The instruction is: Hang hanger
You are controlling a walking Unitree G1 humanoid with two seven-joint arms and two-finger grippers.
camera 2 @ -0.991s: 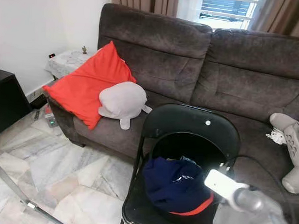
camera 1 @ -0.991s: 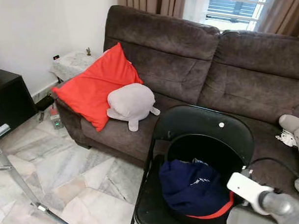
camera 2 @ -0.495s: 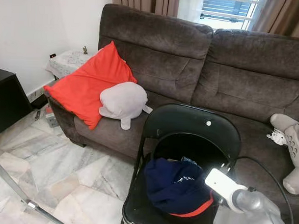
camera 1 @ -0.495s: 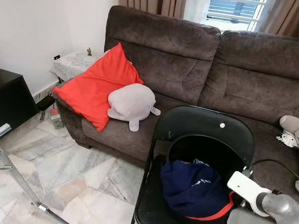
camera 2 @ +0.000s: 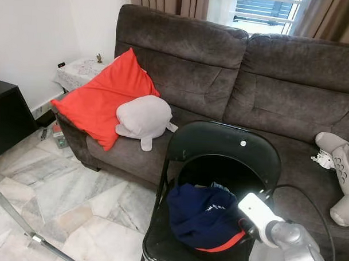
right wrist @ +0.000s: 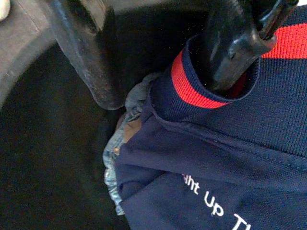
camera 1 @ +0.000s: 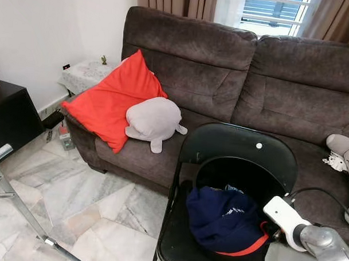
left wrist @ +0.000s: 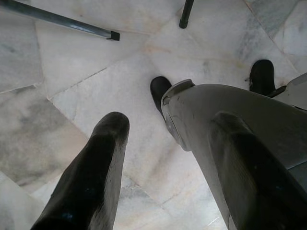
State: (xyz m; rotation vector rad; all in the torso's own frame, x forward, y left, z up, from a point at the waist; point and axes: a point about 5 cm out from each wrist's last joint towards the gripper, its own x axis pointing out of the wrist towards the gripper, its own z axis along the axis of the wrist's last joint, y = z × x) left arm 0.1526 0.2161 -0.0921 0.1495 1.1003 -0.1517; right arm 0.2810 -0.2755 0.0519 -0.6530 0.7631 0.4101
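A navy shirt (camera 1: pixel 223 218) with a red collar band (right wrist: pixel 192 81) lies bunched in a black tub on a black folding chair (camera 1: pixel 242 150) in front of the sofa. My right gripper (right wrist: pixel 165 88) is open at the shirt's right edge. One finger (right wrist: pixel 230 43) is pushed into the collar and the other finger (right wrist: pixel 91 57) is outside it, over the dark inside of the tub. A thin black bar (right wrist: pixel 276 17) crosses beside the inner finger; I cannot tell what it is. The right arm's white wrist (camera 1: pixel 281 213) shows beside the chair. My left gripper (left wrist: pixel 163 158) hangs open above the floor.
A brown sofa (camera 1: pixel 239 70) stands behind the chair with a red cushion (camera 1: pixel 109 102) and a grey plush (camera 1: pixel 153 121). Another plush (camera 2: pixel 339 165) lies at its right end. A black cabinet (camera 1: pixel 8 116) and a metal frame (camera 1: pixel 22 211) are at the left. Marble floor (camera 1: pixel 75 196) lies between.
My right wrist has dropped a little and moved left, closer into the shirt's red collar. The chair, shirt and left arm have stayed put.
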